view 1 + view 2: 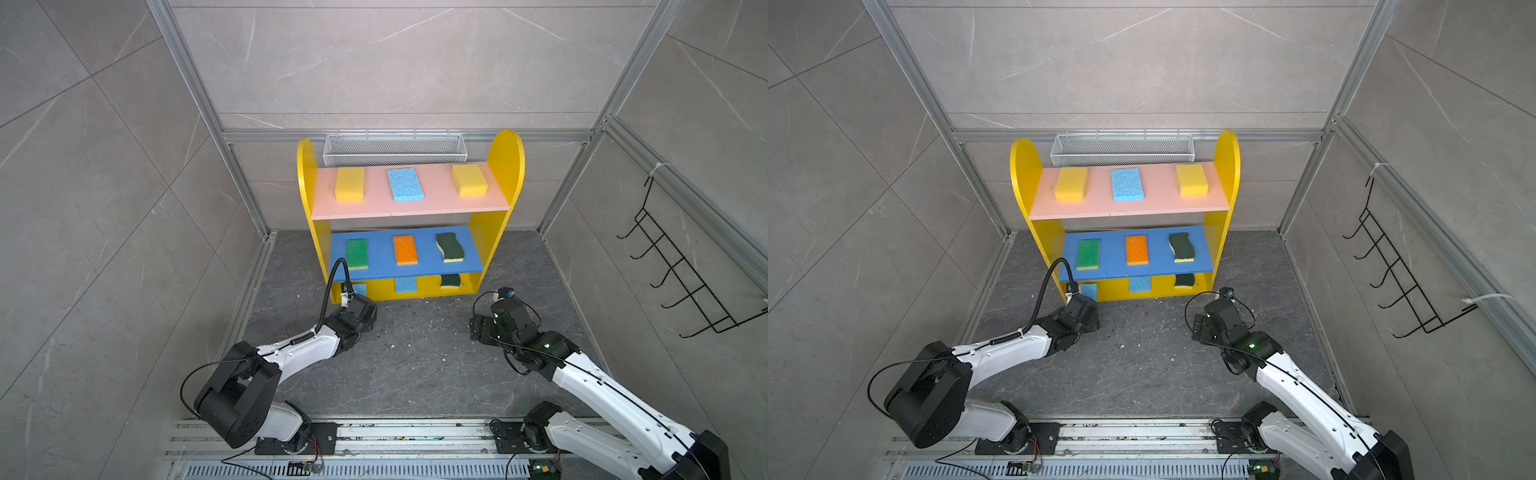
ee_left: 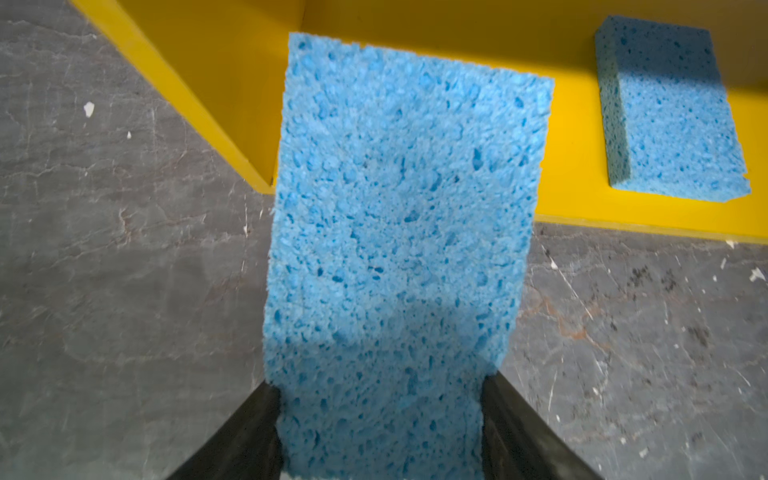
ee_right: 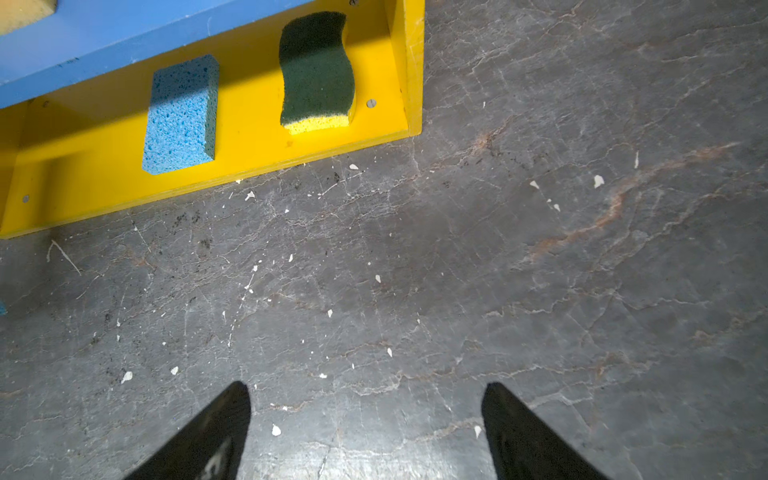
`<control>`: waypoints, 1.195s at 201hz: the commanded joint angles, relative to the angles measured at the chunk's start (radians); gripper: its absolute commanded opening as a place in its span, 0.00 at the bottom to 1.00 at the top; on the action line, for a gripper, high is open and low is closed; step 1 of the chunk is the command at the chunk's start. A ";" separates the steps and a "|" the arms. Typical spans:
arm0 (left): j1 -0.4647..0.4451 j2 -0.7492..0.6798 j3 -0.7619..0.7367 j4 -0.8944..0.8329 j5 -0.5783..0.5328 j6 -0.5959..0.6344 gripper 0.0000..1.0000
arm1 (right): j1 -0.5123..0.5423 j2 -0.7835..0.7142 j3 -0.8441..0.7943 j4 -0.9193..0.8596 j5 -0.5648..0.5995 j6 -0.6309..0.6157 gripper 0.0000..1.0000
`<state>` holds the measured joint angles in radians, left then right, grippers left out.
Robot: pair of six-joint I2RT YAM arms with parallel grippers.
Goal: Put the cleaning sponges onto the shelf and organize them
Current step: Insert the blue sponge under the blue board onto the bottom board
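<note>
My left gripper (image 2: 380, 386) is shut on the sides of a light blue sponge (image 2: 399, 208) at the shelf's (image 1: 505, 166) bottom left corner; the sponge's far end reaches over the yellow bottom board (image 2: 573, 166). In both top views only a bit of that sponge (image 1: 360, 289) shows past the wrist. Another light blue sponge (image 1: 406, 285) and a wavy dark green one (image 3: 316, 68) lie on the bottom board. Green (image 1: 357, 254), orange (image 1: 405, 249) and wavy dark green (image 1: 449, 247) sponges sit on the blue board. Two yellow sponges (image 1: 350, 184) (image 1: 469, 179) flank a light blue one (image 1: 405, 184) on the pink board. My right gripper (image 3: 368, 395) hangs open over bare floor.
A white mesh basket (image 1: 392, 149) hangs on the back wall behind the shelf. A black wire hook rack (image 1: 681, 266) is fixed to the right wall. The dark stone floor (image 1: 415, 353) in front of the shelf carries only small white crumbs.
</note>
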<state>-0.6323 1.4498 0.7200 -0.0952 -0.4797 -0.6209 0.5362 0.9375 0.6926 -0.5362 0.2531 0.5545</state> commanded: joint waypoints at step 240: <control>0.115 0.337 0.259 0.180 -0.044 0.081 0.70 | -0.004 0.036 -0.018 0.079 -0.084 -0.019 0.89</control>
<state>-0.5236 1.7603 0.9451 0.0723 -0.5213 -0.5537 0.5362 0.9638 0.6861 -0.4725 0.1825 0.5304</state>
